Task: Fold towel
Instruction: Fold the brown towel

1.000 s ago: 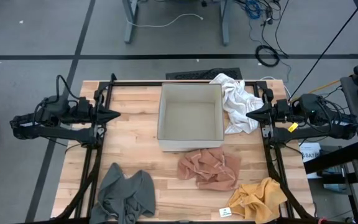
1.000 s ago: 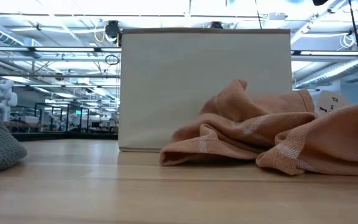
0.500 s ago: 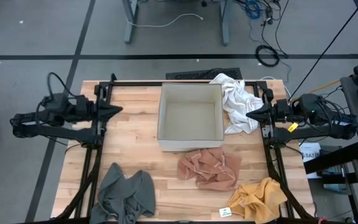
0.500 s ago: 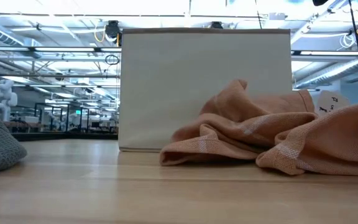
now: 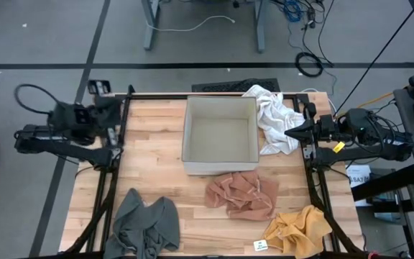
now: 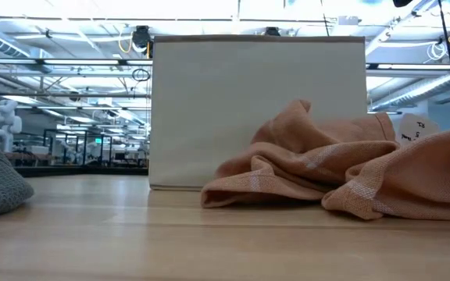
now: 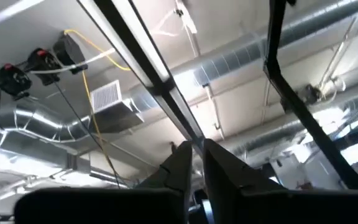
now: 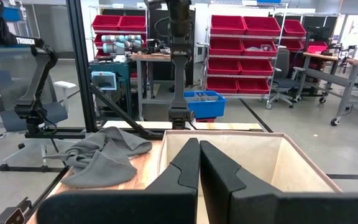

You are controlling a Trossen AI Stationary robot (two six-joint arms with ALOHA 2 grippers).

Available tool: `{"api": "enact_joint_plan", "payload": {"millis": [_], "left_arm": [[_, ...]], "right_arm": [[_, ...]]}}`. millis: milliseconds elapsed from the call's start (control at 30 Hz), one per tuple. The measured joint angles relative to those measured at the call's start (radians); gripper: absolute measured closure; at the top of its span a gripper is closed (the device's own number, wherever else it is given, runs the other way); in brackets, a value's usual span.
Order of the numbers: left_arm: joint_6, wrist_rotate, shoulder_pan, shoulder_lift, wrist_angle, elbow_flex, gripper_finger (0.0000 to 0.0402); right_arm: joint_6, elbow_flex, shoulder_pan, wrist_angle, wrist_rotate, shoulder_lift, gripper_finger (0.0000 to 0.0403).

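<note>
Wooden slats of the desk (image 5: pixel 157 173) fill the overhead shot, grey floor and loose cables all around it. Biggest thing on it is the open beige box (image 5: pixel 220 135), square in the middle, sitting between the two end effectors. Over on the far side, the right end effector (image 5: pixel 290 132) hangs at the desk's edge, fingers pressed together with nothing in them, tips pointing at the box. Right at those tips, a crumpled white towel (image 5: pixel 274 119) leans against the box wall and spills toward the back edge.

On the opposite side, the left end effector (image 7: pixel 194 163) is pulled back over the desk's edge, well away from the box and tilted up at the ceiling ducts; its wrist camera shows the two fingers slightly parted, a thin gap, nothing gripped.

Now the towels out front: a grey one (image 5: pixel 146 225) heaped at the front corner on the left arm's side, far from that end effector. A salmon towel (image 5: pixel 241 194) lies bunched just in front of the box, nearer the right arm. Smallest, a mustard-yellow towel (image 5: pixel 298 229) sits at the front corner on the right arm's side, just beside the salmon one.
</note>
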Motion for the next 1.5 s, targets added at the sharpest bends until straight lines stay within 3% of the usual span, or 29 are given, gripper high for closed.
{"api": "enact_joint_plan", "payload": {"millis": [133, 267, 400, 600, 733, 833, 933, 1167, 1300, 1500], "left_arm": [[0.019, -0.014, -0.057, -0.009, -0.298, 0.143, 0.0317], [0.040, -0.134, -0.088, -0.003, -0.809, 0.327, 0.0297], [-0.083, -0.257, -0.093, 0.023, -1.304, 0.463, 0.0294], [-0.406, -0.222, -0.093, 0.046, -1.792, 0.450, 0.0294], [-0.563, -0.139, -0.098, 0.046, -1.860, 0.315, 0.0293], [-0.598, -0.107, -0.118, 0.049, -1.820, 0.176, 0.0293], [-0.596, -0.050, -0.138, 0.060, -1.637, 0.021, 0.0293], [-0.494, 0.125, -0.217, 0.090, -0.761, -0.294, 0.0293], [-0.342, 0.134, -0.245, 0.128, -0.371, -0.349, 0.0293], [-0.121, 0.133, -0.232, 0.154, -0.036, -0.351, 0.0293]], "right_arm": [[0.000, 0.000, 0.000, 0.000, 0.000, 0.000, 0.0403], [0.000, 0.000, 0.000, 0.000, 0.000, 0.000, 0.0403], [0.000, 0.000, 0.000, 0.000, 0.000, 0.000, 0.0403], [0.000, 0.000, 0.000, 0.000, 0.000, 0.000, 0.0403], [0.000, 0.000, 0.000, 0.000, 0.000, 0.000, 0.0403], [0.000, 0.000, 0.000, 0.000, 0.000, 0.000, 0.0403], [0.000, 0.000, 0.000, 0.000, 0.000, 0.000, 0.0403], [0.000, 0.000, 0.000, 0.000, 0.000, 0.000, 0.0403], [0.000, 0.000, 0.000, 0.018, 0.000, 0.000, 0.0403], [0.000, 0.000, 0.000, 0.098, 0.000, 0.000, 0.0403]]}}
